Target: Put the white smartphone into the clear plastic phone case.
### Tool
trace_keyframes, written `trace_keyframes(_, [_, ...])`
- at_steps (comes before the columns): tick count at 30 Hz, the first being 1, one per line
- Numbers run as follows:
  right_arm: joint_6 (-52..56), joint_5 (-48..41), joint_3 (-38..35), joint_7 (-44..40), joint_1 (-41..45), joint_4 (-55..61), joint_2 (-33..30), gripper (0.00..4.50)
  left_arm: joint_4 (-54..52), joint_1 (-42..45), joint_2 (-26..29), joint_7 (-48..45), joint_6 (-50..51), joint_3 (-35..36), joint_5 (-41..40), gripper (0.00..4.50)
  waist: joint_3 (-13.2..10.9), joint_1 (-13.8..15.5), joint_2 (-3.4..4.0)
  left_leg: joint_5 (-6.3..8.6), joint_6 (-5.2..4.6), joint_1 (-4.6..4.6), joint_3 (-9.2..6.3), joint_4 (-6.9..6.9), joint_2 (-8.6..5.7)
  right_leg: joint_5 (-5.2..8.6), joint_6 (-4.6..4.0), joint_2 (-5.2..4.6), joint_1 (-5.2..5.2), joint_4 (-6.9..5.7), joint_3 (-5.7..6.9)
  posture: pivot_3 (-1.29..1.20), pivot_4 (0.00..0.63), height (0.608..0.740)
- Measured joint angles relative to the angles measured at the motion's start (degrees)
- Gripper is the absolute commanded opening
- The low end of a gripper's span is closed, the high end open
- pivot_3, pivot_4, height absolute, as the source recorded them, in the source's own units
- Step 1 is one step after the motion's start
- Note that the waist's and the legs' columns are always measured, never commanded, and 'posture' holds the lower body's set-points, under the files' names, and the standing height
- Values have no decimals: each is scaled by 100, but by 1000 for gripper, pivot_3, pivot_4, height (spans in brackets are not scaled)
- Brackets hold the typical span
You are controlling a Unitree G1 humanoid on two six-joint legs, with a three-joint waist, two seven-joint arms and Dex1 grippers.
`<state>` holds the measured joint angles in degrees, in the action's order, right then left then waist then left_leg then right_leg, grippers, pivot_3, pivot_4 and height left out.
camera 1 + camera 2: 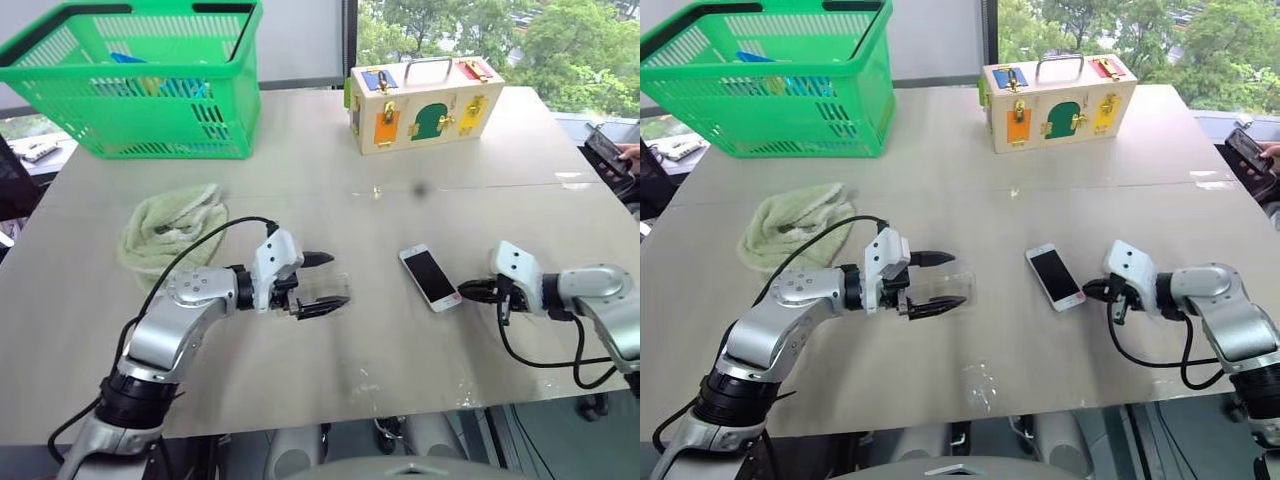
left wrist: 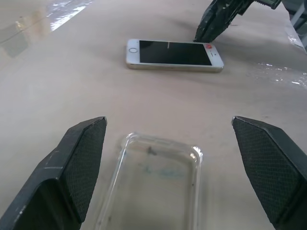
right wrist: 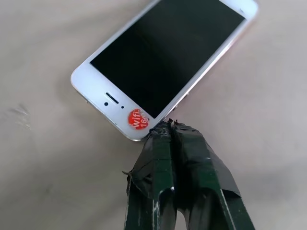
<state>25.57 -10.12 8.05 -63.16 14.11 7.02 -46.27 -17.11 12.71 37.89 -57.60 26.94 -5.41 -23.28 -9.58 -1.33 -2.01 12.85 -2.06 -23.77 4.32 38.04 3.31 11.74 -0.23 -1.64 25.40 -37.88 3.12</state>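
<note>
- Right wrist view shows you the white smartphone (image 3: 165, 60) flat and screen-up on the counter (image 1: 350, 350): stiff, light, probably slick; take it by its long edges.
- Its long axis slants, earpiece end at the right end effector (image 3: 168, 125), whose tips are pressed together.
- Left end effector (image 1: 318, 282), spread, straddles the clear plastic phone case (image 2: 153, 187), thin and likely flexible.

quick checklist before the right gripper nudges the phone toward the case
1. White smartphone flat on the table, screen up: ok.
2. Right gripper shut, tips at the phone's corner: ok; touching it: cannot tell.
3. Clear plastic phone case open side up: ok.
4. Left gripper open, a finger on each side of the case: ok.
5. Table between phone and case bare: ok.
</note>
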Motion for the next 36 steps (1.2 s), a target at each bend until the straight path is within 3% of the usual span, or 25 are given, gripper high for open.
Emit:
trace_keyframes(10, [57,-59,964,-389,565,100,983,60,-42,-68,-11,61,11,55,-69,4343,-2,25,3,0,0,7,-63,-9,5,-4,-30,56,4,-4,-6,0,150,740])
trace_keyframes(16, [-132,106,1441,-197,1144,-548,1926,60,-87,-185,7,131,23,130,-122,4343,-5,63,9,-1,1,0,-39,-9,0,-8,-35,56,14,-5,-23,0,150,740])
trace_keyframes(20, [-196,49,1464,-353,1273,-538,1831,1276,-179,-229,82,170,34,278,-171,4343,-10,96,17,-1,1,-7,-7,-7,-15,-9,-37,27,18,1,-51,0,150,740])
trace_keyframes(23, [-78,-129,1323,-683,1391,-181,1325,2840,-183,-393,181,190,37,466,-173,4343,-15,108,23,0,2,-9,24,-7,-29,-11,-26,-7,18,18,-62,0,150,740])
trace_keyframes(26, [-151,-84,1235,-731,1807,-100,1208,4244,-208,-464,196,202,42,526,-218,4343,-16,74,22,1,1,-8,41,-2,-35,-16,-19,-24,20,20,-64,0,150,740])
trace_keyframes(27, [-224,-20,1242,-732,1913,-141,1185,4448,-226,-494,198,203,47,543,-248,4343,-16,69,21,1,1,-8,41,-2,-35,-16,-19,-26,20,20,-63,0,150,740])
trace_keyframes(36, [-1321,910,1720,-775,2756,-2338,1484,4448,-541,-974,279,81,-66,1006,-637,4343,-17,73,23,0,1,-9,25,-9,-28,-15,-22,-18,22,17,-68,0,150,740])
